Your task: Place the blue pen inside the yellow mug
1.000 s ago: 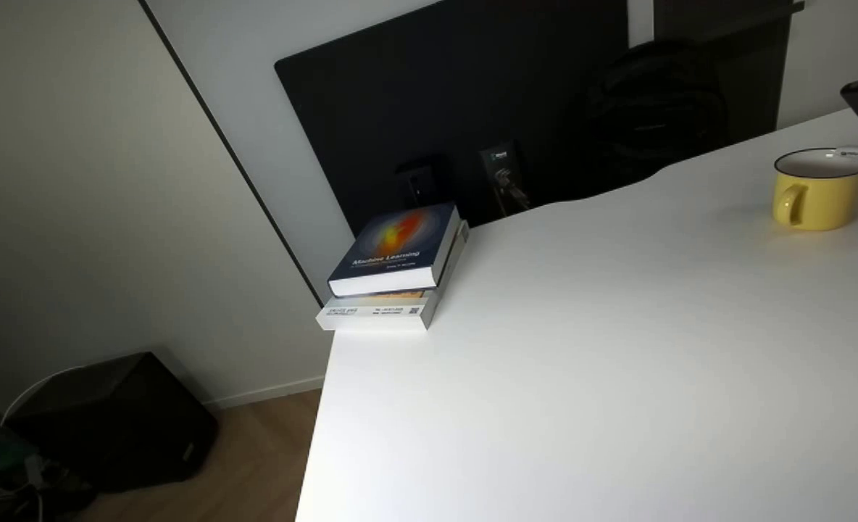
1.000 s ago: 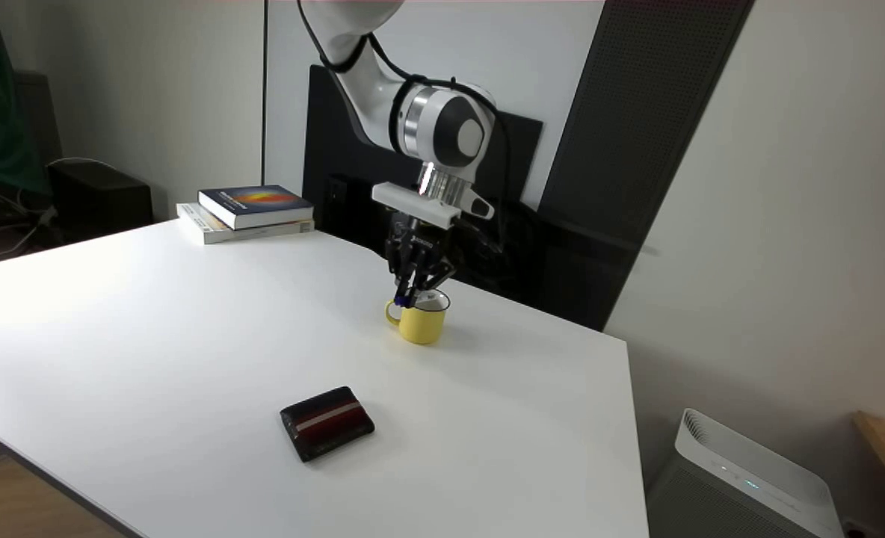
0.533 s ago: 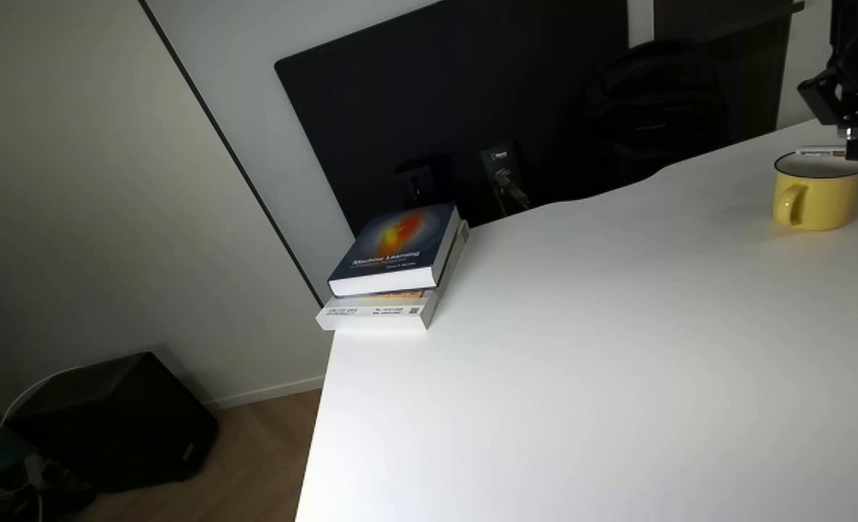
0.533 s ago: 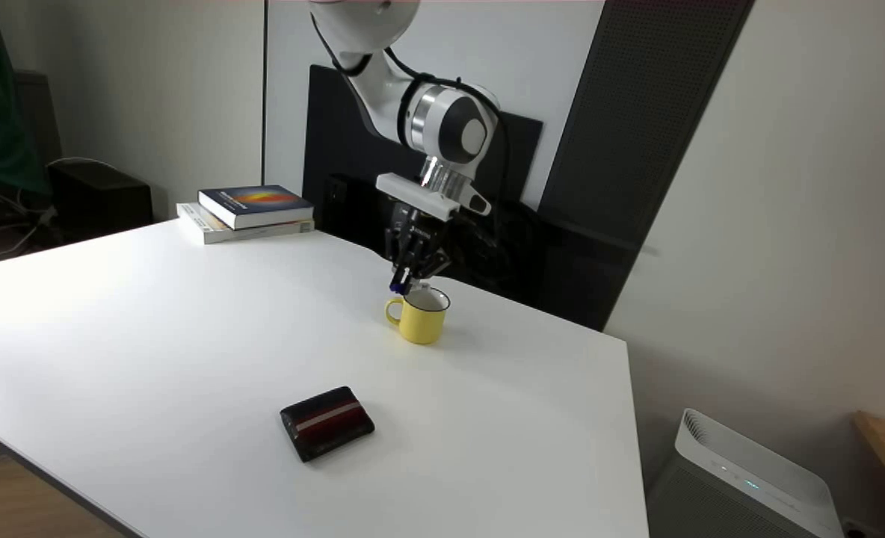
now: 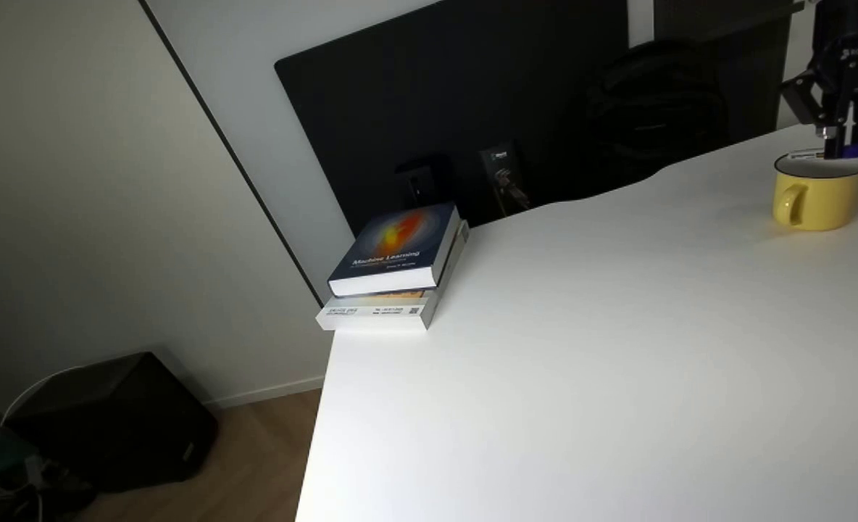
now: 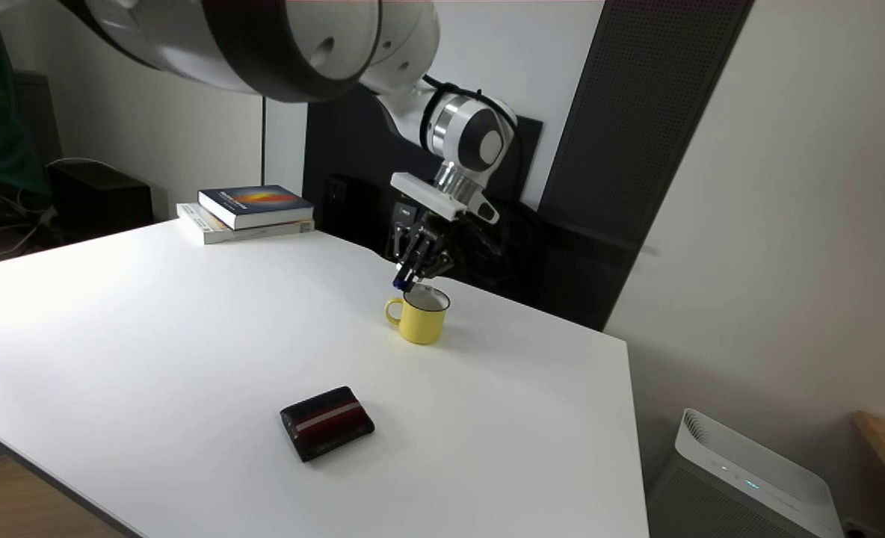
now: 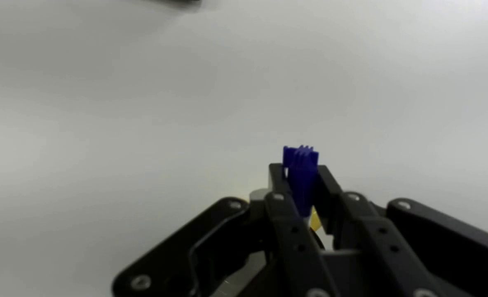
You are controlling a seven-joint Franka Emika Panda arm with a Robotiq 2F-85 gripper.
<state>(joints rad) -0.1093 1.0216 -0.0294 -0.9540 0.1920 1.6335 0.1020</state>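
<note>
The yellow mug (image 5: 814, 204) stands upright on the white table, and also shows in an exterior view (image 6: 422, 326). Its pale opening faces up and its handle is at the left. My gripper (image 7: 299, 168) is shut on the dark blue cap of the blue pen (image 7: 303, 181). In an exterior view the gripper (image 5: 848, 143) is at the mug's rim, with the pen's white barrel (image 5: 806, 154) pointing left, near level, across the opening. In an exterior view the cap (image 6: 401, 284) shows just above the handle side. How far the pen stands above the rim cannot be told.
Two stacked books (image 5: 393, 250) lie at the table's far corner. A dark wallet with a red and pale stripe (image 6: 327, 423) lies in front of the mug. The table's back edge (image 6: 517, 305) is close behind the mug. A grey-white appliance (image 6: 745, 471) stands beside the table.
In an exterior view my gripper moved left with the pen, which shifted across the mug's opening. In an exterior view the cap rose slightly and more of the arm came in. The mug stayed put.
</note>
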